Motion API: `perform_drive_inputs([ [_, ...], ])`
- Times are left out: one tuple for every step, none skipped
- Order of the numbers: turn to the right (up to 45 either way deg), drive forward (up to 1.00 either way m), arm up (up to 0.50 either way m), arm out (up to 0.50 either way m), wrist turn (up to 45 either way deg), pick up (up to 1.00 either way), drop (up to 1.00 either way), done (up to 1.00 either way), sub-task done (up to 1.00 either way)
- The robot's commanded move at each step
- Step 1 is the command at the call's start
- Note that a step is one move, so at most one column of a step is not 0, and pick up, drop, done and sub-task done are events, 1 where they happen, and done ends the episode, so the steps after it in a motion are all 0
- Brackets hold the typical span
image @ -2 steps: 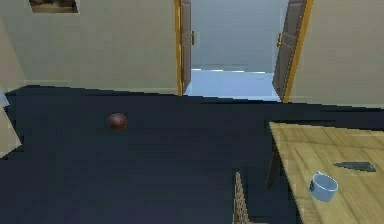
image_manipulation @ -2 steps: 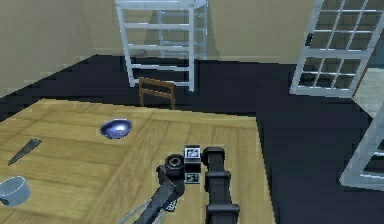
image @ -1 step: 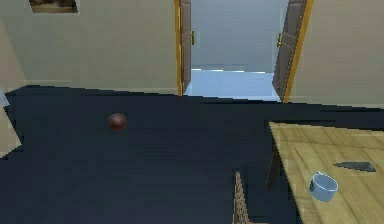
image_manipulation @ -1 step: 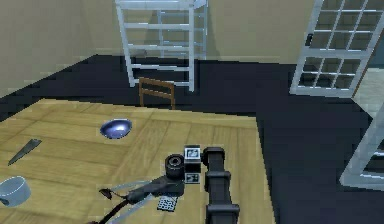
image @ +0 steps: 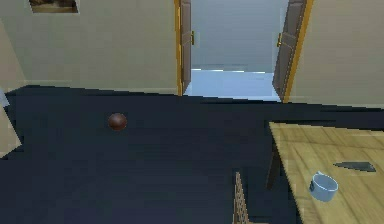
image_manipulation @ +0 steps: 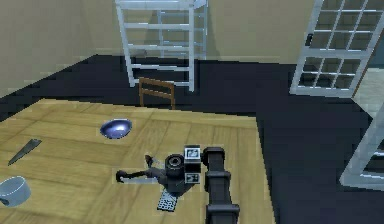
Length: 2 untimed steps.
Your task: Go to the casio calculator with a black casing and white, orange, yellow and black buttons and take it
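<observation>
Bench [image_manipulation: 70,130]: wooden; carried a blue bowl [image_manipulation: 118,129] and a dark calculator [image_manipulation: 167,202].
Pincer [image_manipulation: 128,177]: stood near the calculator; whether it held anything could not be told.

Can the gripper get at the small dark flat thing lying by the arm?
Probably yes. The dark flat thing lies on the bare tabletop close by the gripper, with nothing between them; the blue bowl sits well away.

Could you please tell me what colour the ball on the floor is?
The ball is reddish brown, best seen in the forward view.
</observation>
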Motion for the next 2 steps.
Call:
perform_drive_inputs([
  [0.0,0.0,0.0,0.0,30.0,0.0,0.0,0.0,0.0],
  [0.0,0.0,-0.3,0.0,0.0,0.0,0.0,0.0,0.0],
])
